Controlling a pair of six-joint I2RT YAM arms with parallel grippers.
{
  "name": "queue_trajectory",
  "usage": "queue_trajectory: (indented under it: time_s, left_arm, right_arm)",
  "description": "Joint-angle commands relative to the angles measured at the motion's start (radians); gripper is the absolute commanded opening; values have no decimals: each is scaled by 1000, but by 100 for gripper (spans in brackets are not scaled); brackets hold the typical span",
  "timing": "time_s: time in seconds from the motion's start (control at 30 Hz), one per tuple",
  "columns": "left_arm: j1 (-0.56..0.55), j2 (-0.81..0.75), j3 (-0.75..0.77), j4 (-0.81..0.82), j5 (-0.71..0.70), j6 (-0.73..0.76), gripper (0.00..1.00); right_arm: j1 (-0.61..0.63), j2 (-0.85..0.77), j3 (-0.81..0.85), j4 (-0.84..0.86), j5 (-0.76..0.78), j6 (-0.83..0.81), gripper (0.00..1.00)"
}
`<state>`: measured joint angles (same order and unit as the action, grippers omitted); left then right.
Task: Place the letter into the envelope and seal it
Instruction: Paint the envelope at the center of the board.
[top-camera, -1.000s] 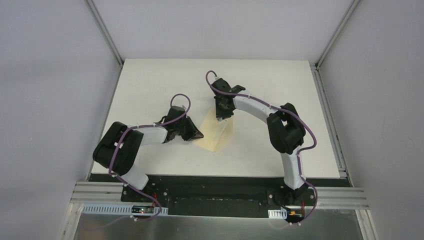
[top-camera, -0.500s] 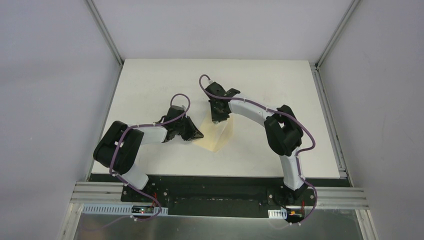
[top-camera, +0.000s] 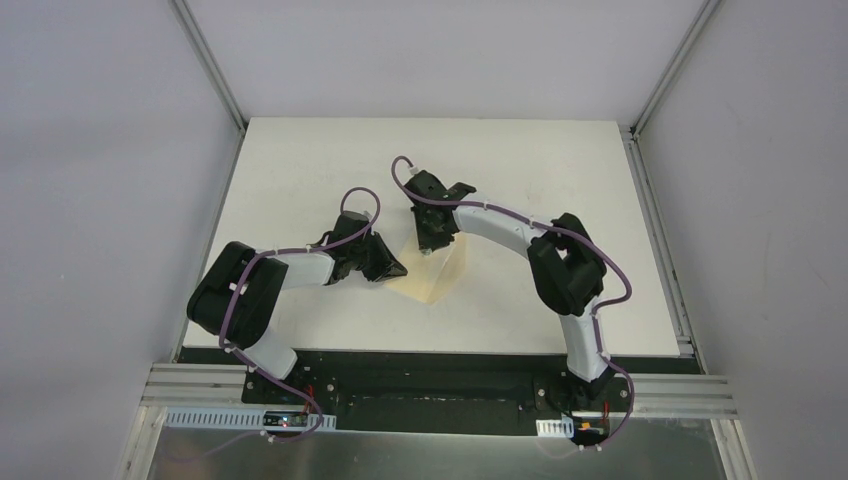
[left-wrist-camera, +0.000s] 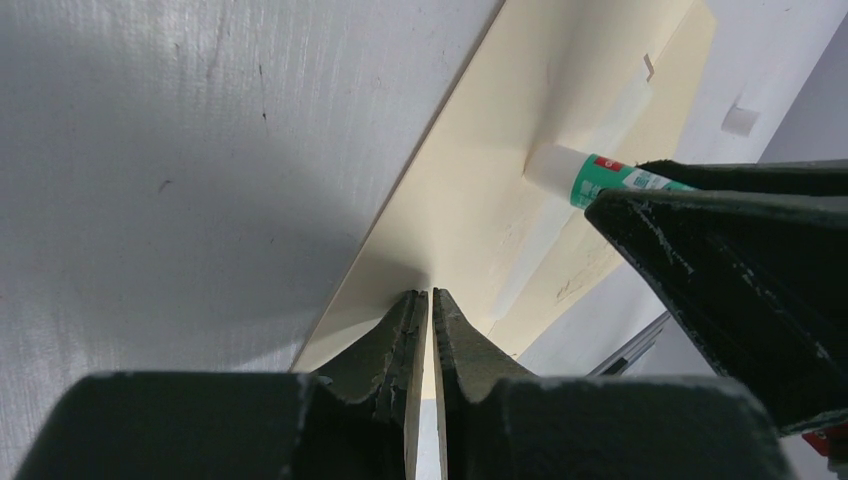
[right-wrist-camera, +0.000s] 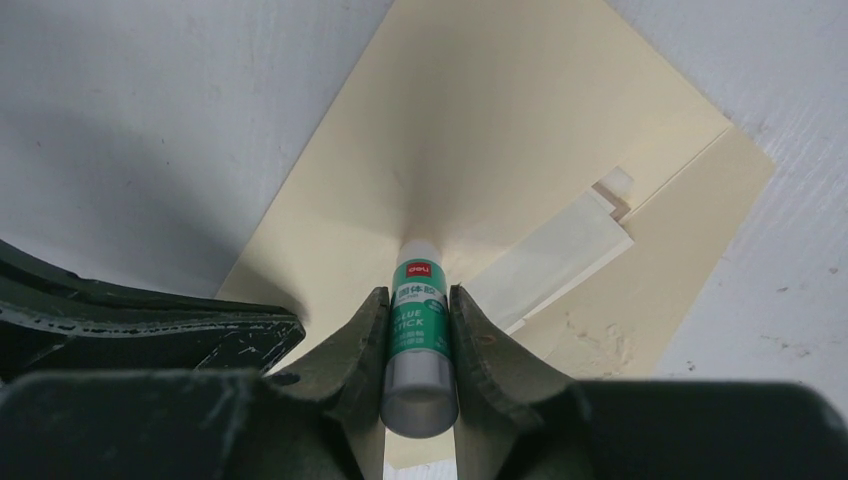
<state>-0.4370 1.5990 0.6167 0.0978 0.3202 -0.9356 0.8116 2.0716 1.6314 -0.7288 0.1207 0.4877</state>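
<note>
Tight spot is mid-table (top-camera: 560, 160). The left gripper (top-camera: 397, 270) is pressed shut onto the envelope (top-camera: 440, 278) near its left corner. The right gripper (top-camera: 432, 243) stands over the same sheet w/ a glue stick (right-wrist-camera: 420, 320) pressed onto the paper, so the two heads sit just beside each other w/ barely a gap btwn them. The left arm (top-camera: 290, 268) lies low across the near-left part, and the right arm (top-camera: 505, 225) arches over centre-right. The envelope's near & right edges are only reachable from the near-right side. The far strip and the right side of the table are open. Enclosure walls (top-camera: 110, 200) box in the left, right & back.
</note>
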Motion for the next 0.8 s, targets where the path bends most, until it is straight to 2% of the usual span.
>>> queue_trajectory:
  time_s: [0.0,0.77]
  left_arm:
    - [-3,43,-22,-63,-82,11,11]
    - [-4,40,-34,-58,-100,-22,11]
  right_arm:
    - [34,-1,-67,-88,-71,-14,0]
    - [80,-33,-138,-136,-70,-20,0]
